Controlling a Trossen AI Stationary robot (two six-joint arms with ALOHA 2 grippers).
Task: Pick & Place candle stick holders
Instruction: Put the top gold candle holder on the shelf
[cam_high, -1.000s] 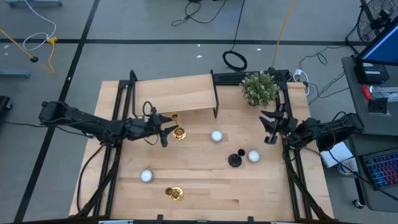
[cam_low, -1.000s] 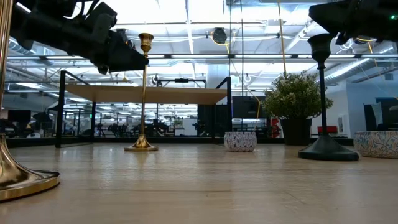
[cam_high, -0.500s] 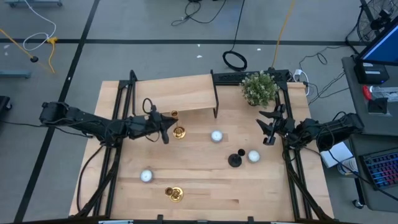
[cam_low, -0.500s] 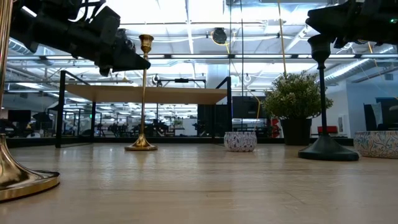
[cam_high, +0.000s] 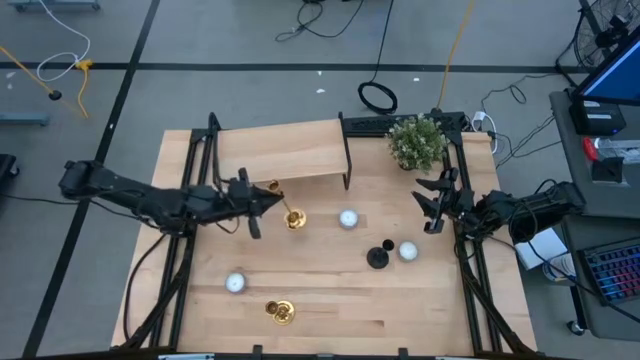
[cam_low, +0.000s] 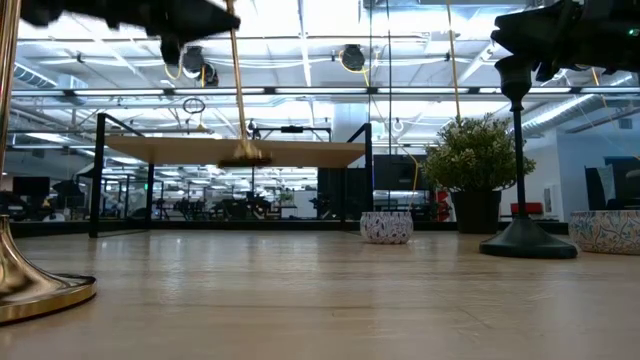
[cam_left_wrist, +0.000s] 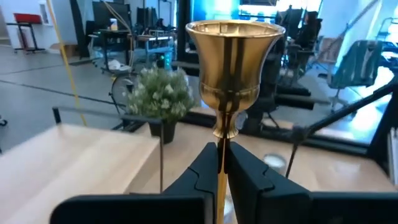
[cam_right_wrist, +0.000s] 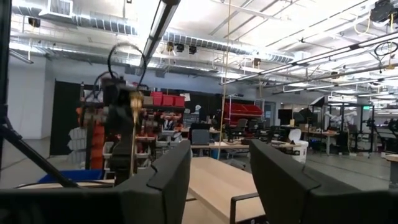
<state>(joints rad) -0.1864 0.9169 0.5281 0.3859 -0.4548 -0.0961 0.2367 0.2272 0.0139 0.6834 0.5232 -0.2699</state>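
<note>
My left gripper (cam_high: 266, 200) is shut on a tall gold candle stick holder (cam_left_wrist: 234, 59), which hangs above the table left of centre, its round base (cam_low: 245, 158) in the air. A second gold holder (cam_high: 281, 312) stands on its base near the front edge. The shorter black holder (cam_high: 377, 257) stands on its flared base right of centre. My right gripper (cam_high: 432, 205) hovers open by the table's right edge, beyond the black holder, with nothing between its fingers. My left gripper pinches the gold holder's thin stem (cam_left_wrist: 221, 163) just below its cup, between the two fingers. The fingers come level from the table's left side and lie across the stem. The holder hangs nearly upright, slightly tilted, its base clear of the table.
Small white round pieces (cam_high: 408, 251) lie at the centre (cam_high: 348, 218), beside the black holder and at the front left (cam_high: 235, 283). A potted plant (cam_high: 417, 142) stands at the back right. A raised wooden shelf (cam_high: 285, 158) spans the back left.
My left gripper has shut on the gold holder's stem and gone up with it. The holder's base, which stood on the table, is lifted clear, and the holder has tipped a little.
</note>
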